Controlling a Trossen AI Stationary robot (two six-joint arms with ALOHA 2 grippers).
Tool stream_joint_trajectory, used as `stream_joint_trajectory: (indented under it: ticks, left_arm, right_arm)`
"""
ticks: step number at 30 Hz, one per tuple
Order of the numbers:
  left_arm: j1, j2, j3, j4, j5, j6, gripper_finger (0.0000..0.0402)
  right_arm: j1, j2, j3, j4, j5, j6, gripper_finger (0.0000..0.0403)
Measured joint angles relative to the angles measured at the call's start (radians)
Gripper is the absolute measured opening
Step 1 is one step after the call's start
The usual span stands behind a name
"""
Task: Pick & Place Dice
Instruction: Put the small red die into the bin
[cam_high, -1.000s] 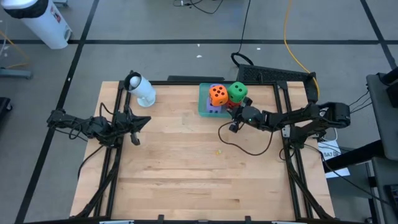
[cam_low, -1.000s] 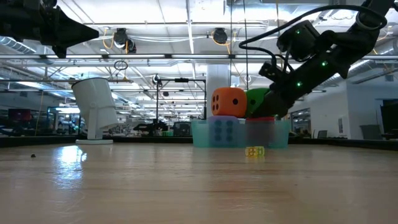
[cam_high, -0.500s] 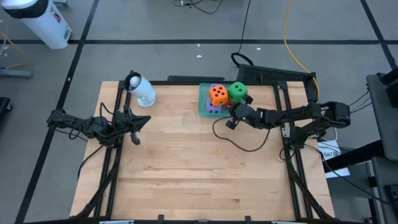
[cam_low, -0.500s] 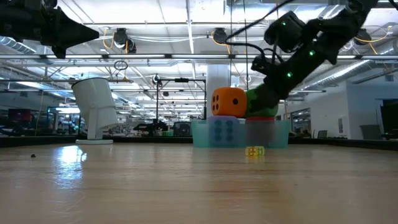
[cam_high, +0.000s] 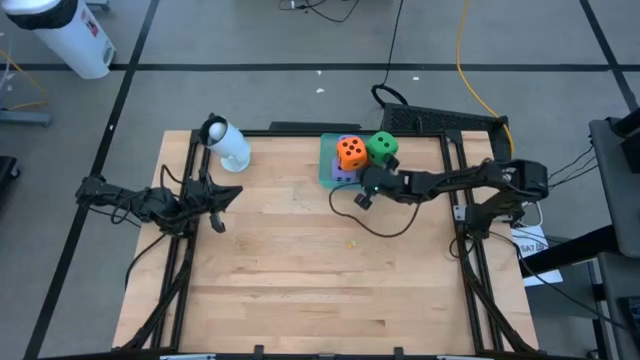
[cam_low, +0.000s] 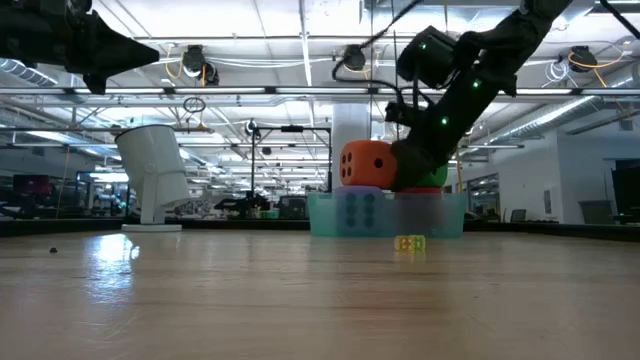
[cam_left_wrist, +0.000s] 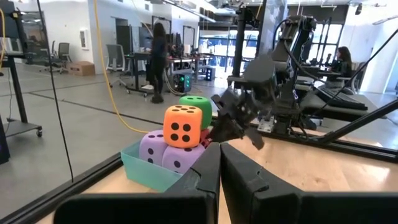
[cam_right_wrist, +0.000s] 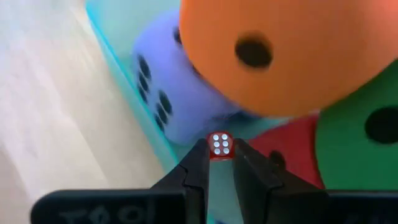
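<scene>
R tool (cam_right_wrist: 221, 163) pinches a tiny red die (cam_right_wrist: 220, 144) by opp faces at the tray (cam_right_wrist: 134, 118); looks hard, light, slippery, so keep the squeeze centred; L tool (cam_left_wrist: 219, 163) clenched, empty.

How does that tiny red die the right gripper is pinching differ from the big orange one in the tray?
The tiny red die is pinched between the right gripper fingertips, in the air over the teal tray; the orange die sits stacked on the purple dice inside the tray. The red one is far smaller and carries white pips, while the orange one has dark pips. Both are pipped cubes.
</scene>
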Motion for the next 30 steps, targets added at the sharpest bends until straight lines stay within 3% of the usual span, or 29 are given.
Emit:
stream_joint_trajectory:
  ticks: [4,12,30]
  left_arm:
    - [0.000,0.000,0.000,0.000,-0.001,0.000,0.0019]
    - [0.000,0.000,0.000,-0.001,-0.007,0.001,0.0019]
    - [0.000,0.000,0.000,0.000,-0.006,0.000,0.0019]
  right_arm:
    - [-0.003,0.021,0.010,0.010,0.059,-0.026,0.0043]
    - [-0.007,0.021,0.010,-0.019,-0.020,-0.034,0.0043]
    - [-0.007,0.054,0.011,0.000,-0.017,-0.077,0.0059]
